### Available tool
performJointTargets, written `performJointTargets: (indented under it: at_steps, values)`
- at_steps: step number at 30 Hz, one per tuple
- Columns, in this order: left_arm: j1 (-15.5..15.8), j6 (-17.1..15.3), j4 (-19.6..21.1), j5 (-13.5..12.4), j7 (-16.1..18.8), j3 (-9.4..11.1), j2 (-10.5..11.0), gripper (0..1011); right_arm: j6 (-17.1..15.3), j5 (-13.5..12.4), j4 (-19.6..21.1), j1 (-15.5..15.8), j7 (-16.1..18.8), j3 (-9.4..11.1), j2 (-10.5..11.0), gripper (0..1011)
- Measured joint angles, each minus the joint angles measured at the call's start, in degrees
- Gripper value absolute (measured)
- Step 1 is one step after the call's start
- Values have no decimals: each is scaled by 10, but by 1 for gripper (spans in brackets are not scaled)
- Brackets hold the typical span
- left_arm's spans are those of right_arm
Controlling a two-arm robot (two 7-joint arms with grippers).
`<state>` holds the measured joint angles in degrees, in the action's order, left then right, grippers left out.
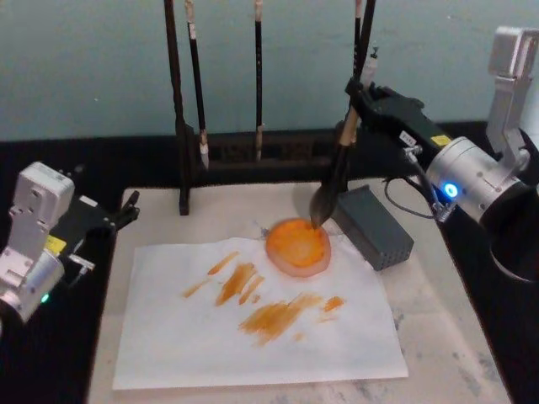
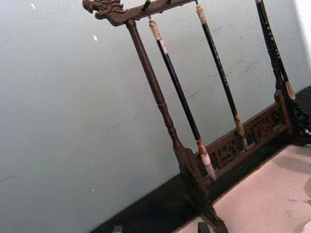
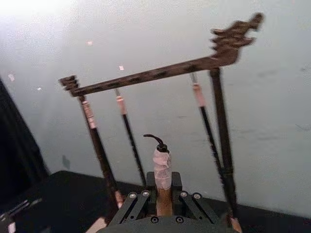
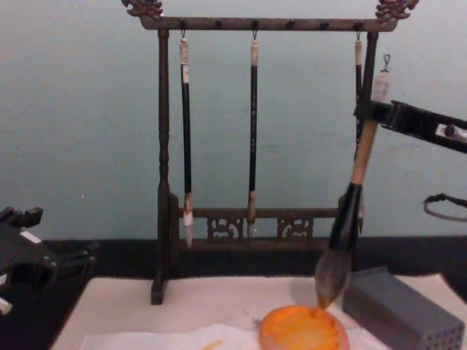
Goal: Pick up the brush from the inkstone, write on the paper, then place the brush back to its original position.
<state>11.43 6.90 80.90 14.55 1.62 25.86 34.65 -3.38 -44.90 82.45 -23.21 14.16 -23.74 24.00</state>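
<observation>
My right gripper (image 1: 357,94) is shut on the pale handle of the brush (image 1: 335,172), just below its white end cap (image 3: 162,165). The brush (image 4: 355,175) hangs nearly upright, tilted slightly. Its bushy tip meets the far right rim of the round orange inkstone (image 1: 297,247), which the chest view shows low down as the inkstone (image 4: 303,329). The inkstone sits on the far edge of the white paper (image 1: 253,337), which carries several orange strokes. My left gripper (image 1: 126,210) is parked open at the left, off the mat.
A dark wooden rack (image 4: 163,146) with three thin hanging brushes stands at the back. A grey rectangular block (image 1: 373,225) lies right of the inkstone, close to the brush tip. The beige felt mat (image 1: 446,337) lies under the paper on the black table.
</observation>
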Motion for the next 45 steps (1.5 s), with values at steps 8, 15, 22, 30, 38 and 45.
performJointTargets:
  at_steps: [8,15,22,30,38,45]
  values:
    - [0,0,0,0,0,0,0,1001,1,37,22,5,17,-13,5,189]
    - [0,0,0,0,0,0,0,1001,2,66,40,7,34,-24,8,189]
    - [0,0,0,0,0,0,0,1001,3,91,60,10,59,-37,6,189]
    - [0,0,0,0,0,0,0,1001,3,106,66,11,82,-45,-2,189]
    - [0,0,0,0,0,0,0,1001,-1,119,66,13,101,-51,-11,189]
    - [0,0,0,0,0,0,0,1001,-4,128,64,14,114,-54,-17,189]
